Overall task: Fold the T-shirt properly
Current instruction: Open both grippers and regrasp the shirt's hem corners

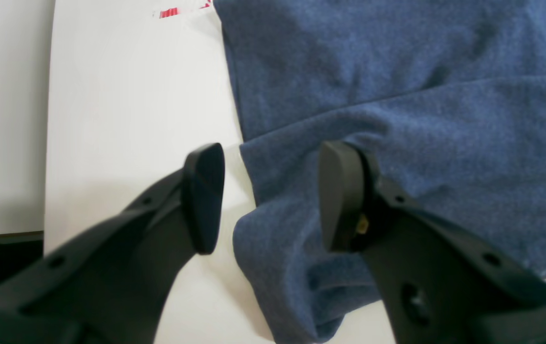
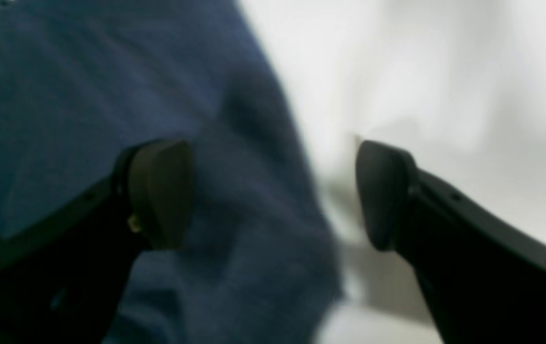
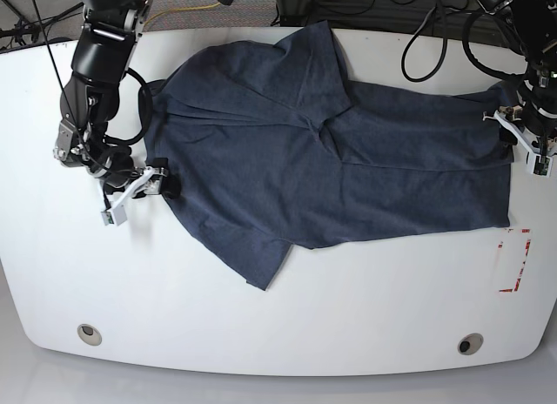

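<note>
Clearly the T-shirt [image 3: 348, 178] is soft and limp; both grippers, left [image 1: 270, 198] and right [image 2: 273, 193], gape empty astride its edges, best pinched at those hems.

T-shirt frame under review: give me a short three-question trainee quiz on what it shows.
1. True or false: the T-shirt lies spread on the white table.
2. Which tool straddles the shirt's edge with open jaws? A) left tool only B) right tool only C) both
3. Fill in: red marks sit on the table near the ___ tool.

Key: 1 true; 2 C; 3 left.
</note>
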Robot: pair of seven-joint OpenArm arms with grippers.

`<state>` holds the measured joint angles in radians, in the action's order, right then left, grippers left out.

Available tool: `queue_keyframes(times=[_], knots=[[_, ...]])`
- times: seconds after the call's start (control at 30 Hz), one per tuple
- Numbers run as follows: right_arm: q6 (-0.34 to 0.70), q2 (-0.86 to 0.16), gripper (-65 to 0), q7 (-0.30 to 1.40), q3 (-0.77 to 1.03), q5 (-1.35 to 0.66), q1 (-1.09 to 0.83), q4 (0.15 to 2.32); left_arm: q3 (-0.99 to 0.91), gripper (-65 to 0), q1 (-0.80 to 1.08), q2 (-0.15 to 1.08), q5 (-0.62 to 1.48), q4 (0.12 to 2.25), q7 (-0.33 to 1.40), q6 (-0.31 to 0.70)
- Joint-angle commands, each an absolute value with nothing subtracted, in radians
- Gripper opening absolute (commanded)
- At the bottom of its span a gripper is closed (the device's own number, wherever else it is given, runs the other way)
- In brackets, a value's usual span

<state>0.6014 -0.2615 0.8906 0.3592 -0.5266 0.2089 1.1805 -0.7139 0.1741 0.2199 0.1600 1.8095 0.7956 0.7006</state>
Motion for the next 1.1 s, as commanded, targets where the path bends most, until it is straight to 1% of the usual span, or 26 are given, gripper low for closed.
queue_keyframes(times=[0.0,0.17,0.2,0.27,0.3,0.33,0.37,0.4,0.43,0.53,0.6,0.67,0.7,0.77,0.8,0.83,1.0,1.07], knots=[[0.599,-0.246,-14.1,0.889,0.361,-0.522,0.229,1.185,-0.72,-35.1,0.166,0.237,0.173,1.827,0.777,0.698],[0.598,-0.217,-14.3,0.889,0.358,-0.522,0.229,1.187,-0.719,-34.6,0.162,0.237,0.173,1.825,0.777,0.698],[0.598,-0.214,-14.3,0.889,0.358,-0.522,0.229,1.187,-0.719,-33.6,0.153,0.237,0.171,1.824,0.777,0.698],[0.598,-0.2,-16.2,0.889,0.357,-0.522,0.231,1.187,-0.72,-28.1,0.122,0.237,0.171,1.821,0.779,0.684],[0.598,-0.196,-19.0,0.889,0.357,-0.522,0.239,1.187,-0.72,-24.2,0.111,0.237,0.171,1.813,0.779,0.647],[0.598,-0.194,-21.6,0.889,0.357,-0.522,0.243,1.187,-0.719,-21.8,0.104,0.237,0.171,1.804,0.782,0.622],[0.598,-0.191,-26.6,0.889,0.357,-0.522,0.248,1.187,-0.717,-18.5,0.101,0.239,0.171,1.785,0.792,0.582],[0.598,-0.191,-29.3,0.889,0.357,-0.522,0.248,1.187,-0.714,-17.1,0.093,0.24,0.173,1.776,0.797,0.559],[0.598,-0.191,-33.9,0.889,0.357,-0.522,0.248,1.187,-0.713,-15.6,0.064,0.24,0.173,1.765,0.803,0.519],[0.599,-0.189,-43.0,0.889,0.355,-0.522,0.249,1.187,-0.713,-14.7,-0.018,0.24,0.171,1.713,0.825,0.429],[0.604,-0.189,-47.2,0.889,0.346,-0.526,0.249,1.187,-0.714,-14.7,-0.068,0.242,0.171,1.65,0.837,0.371],[0.604,-0.189,-49.8,0.889,0.32,-0.529,0.249,1.187,-0.716,-14.7,-0.113,0.243,0.171,1.596,0.835,0.335],[0.604,-0.189,-52.3,0.889,0.305,-0.529,0.251,1.187,-0.714,-14.7,-0.142,0.251,0.171,1.554,0.835,0.32],[0.604,-0.189,-57.5,0.889,0.285,-0.53,0.259,1.188,-0.707,-14.7,-0.179,0.269,0.171,1.486,0.835,0.305],[0.604,-0.189,-62.5,0.889,0.271,-0.532,0.26,1.188,-0.691,-14.7,-0.203,0.28,0.173,1.432,0.832,0.298],[0.604,-0.189,-65.0,0.889,0.263,-0.532,0.26,1.188,-0.68,-14.7,-0.22,0.286,0.173,1.397,0.826,0.295],[0.604,-0.189,-65.0,0.889,0.251,-0.532,0.26,1.188,-0.628,-14.7,-0.282,0.328,0.173,1.207,0.711,0.245],[0.604,-0.189,-65.0,0.889,0.251,-0.532,0.262,1.188,-0.591,-14.7,-0.295,0.348,0.173,1.127,0.664,0.24]])
